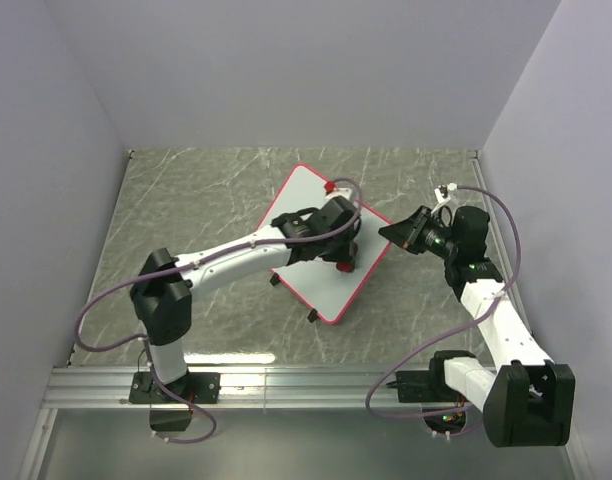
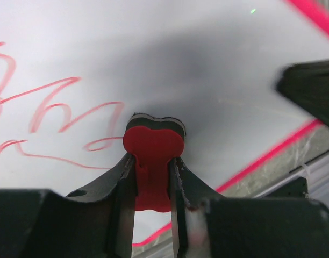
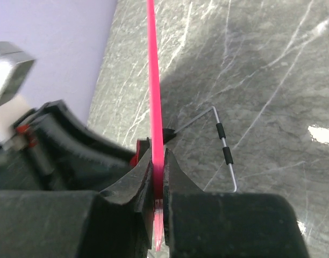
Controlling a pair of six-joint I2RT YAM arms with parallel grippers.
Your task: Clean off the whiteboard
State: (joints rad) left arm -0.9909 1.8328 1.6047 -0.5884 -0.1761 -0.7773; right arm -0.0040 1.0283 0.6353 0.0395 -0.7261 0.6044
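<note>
Whiteboard [image 1: 308, 198]: red-pink frame, seemingly tilted on black feet, middle of table [image 1: 186, 200].
Left gripper [image 2: 152, 161]: pinching red eraser [image 2: 152, 141], pressed on whiteboard beside red scribbles [image 2: 46, 88].
Right gripper [image 3: 158, 161]: clamped on whiteboard's right edge.

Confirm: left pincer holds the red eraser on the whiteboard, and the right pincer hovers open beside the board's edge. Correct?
Not quite. The right pincer is shut on the whiteboard at its red-pink frame, not open beside it; the right wrist view shows this. The left pincer does hold the red eraser on the board.
</note>
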